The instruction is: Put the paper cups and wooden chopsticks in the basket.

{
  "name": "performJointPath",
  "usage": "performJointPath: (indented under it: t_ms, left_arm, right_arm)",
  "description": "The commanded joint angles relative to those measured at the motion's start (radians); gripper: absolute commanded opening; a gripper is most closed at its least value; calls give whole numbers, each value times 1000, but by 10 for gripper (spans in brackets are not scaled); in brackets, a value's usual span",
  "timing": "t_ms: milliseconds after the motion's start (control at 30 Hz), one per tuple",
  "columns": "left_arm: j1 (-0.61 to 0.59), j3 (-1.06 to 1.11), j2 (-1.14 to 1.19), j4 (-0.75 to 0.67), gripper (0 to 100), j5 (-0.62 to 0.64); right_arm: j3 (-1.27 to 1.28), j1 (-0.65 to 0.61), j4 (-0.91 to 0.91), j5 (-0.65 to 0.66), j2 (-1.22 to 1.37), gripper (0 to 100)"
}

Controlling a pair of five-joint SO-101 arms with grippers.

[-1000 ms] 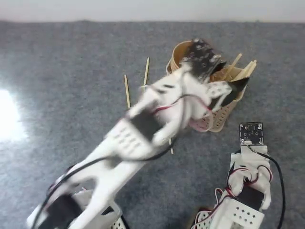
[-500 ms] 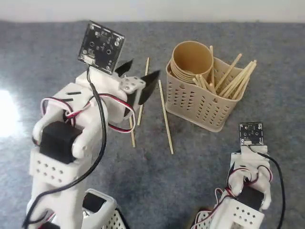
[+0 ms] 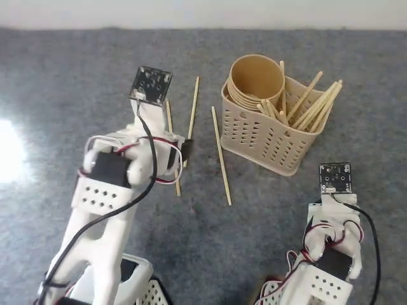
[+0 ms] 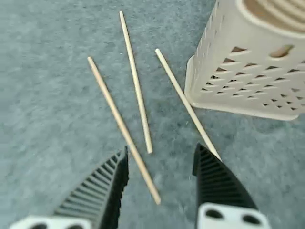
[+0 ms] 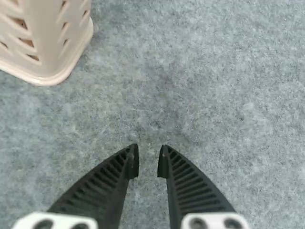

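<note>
Three wooden chopsticks lie loose on the grey carpet left of the basket (image 3: 280, 136): one (image 3: 193, 121), one (image 3: 220, 155), and one (image 3: 176, 181) partly under the left arm. My left gripper (image 3: 185, 151) hangs over them, open and holding nothing. In the left wrist view its fingertips (image 4: 162, 150) straddle the near end of one chopstick (image 4: 124, 131), with the other two (image 4: 136, 81) (image 4: 183, 100) just beyond. Stacked paper cups (image 3: 257, 79) and several chopsticks (image 3: 311, 98) stand in the basket. My right gripper (image 5: 147, 162) is low at the front right, shut but for a narrow slit, holding nothing.
The basket's beige perforated wall (image 4: 252, 71) stands close beside the left gripper, and its corner (image 5: 43, 43) lies ahead of the right gripper. The right arm (image 3: 334, 248) is folded at the front right. Bare carpet stretches to the far left and along the front.
The left arm swung back from over the basket to the left, then dropped lower over the loose chopsticks with its jaws open. The right arm kept still.
</note>
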Motion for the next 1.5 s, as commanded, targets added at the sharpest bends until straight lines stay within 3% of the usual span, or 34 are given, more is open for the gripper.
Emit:
performJointPath:
  t_ms: [0, 133, 400, 900, 1100, 1467]
  left_arm:
    - [-3, 71, -18, -176, 206, 29]
    - [-5, 42, 74, -169, 206, 103]
    - [-66, -231, 482, -60, 206, 215]
    - [-115, -460, 922, -172, 206, 255]
    - [-184, -549, 1020, -170, 206, 253]
    - [-172, -576, 1077, -169, 171, 249]
  right_arm:
    - [21, -10, -15, 12, -12, 80]
    - [21, -10, -15, 12, -12, 80]
    - [21, -41, -12, 14, -7, 80]
    - [21, -44, -12, 14, -7, 80]
    - [21, -45, -12, 14, -7, 80]
    - [21, -44, -12, 14, -5, 80]
